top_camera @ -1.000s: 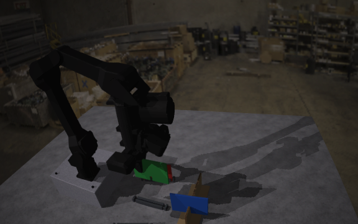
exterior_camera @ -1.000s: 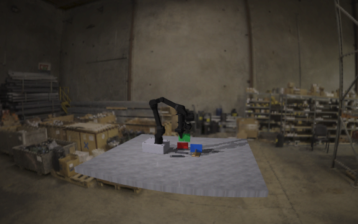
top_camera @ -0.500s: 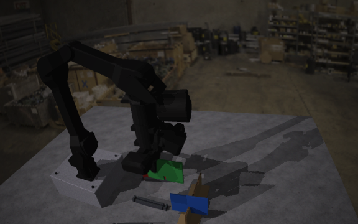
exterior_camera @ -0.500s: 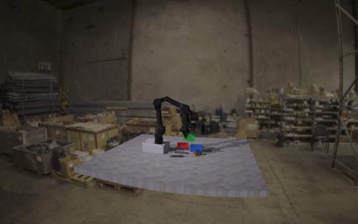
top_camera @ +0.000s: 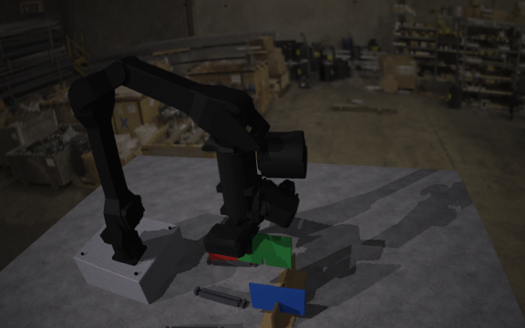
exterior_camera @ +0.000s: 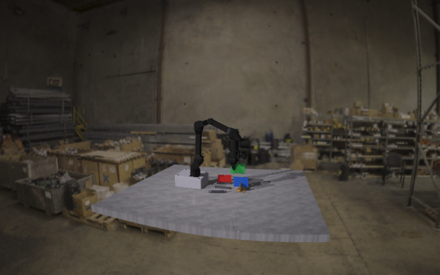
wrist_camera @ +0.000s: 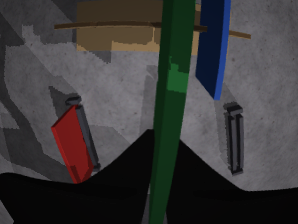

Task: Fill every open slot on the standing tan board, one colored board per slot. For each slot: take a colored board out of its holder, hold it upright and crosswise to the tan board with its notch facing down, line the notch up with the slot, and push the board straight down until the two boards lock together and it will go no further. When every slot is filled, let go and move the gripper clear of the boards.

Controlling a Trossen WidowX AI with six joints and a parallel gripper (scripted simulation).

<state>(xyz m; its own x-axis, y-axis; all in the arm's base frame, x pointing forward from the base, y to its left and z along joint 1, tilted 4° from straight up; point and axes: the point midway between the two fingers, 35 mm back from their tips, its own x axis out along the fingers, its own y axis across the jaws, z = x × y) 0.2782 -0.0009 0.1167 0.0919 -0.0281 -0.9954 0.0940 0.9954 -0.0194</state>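
The gripper (top_camera: 248,251) (exterior_camera: 234,168) (wrist_camera: 157,137) grips the green board (top_camera: 272,251) (exterior_camera: 238,169) (wrist_camera: 172,100); the blue board (top_camera: 277,299) (exterior_camera: 241,182) (wrist_camera: 212,47) stands nearby, apparently crossing the tan board (top_camera: 292,276) (wrist_camera: 105,25).

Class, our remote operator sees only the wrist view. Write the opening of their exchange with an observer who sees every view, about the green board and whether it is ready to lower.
Operator: I see the green board nearly edge-on. Which way does its notch face?
Observer: Down. The top view shows it as a small cut in the lower edge.
Operator: Does it look raised compared with the red board?
Observer: Yes. In the exterior view, the green board's lower edge appears about level with the red one's top.
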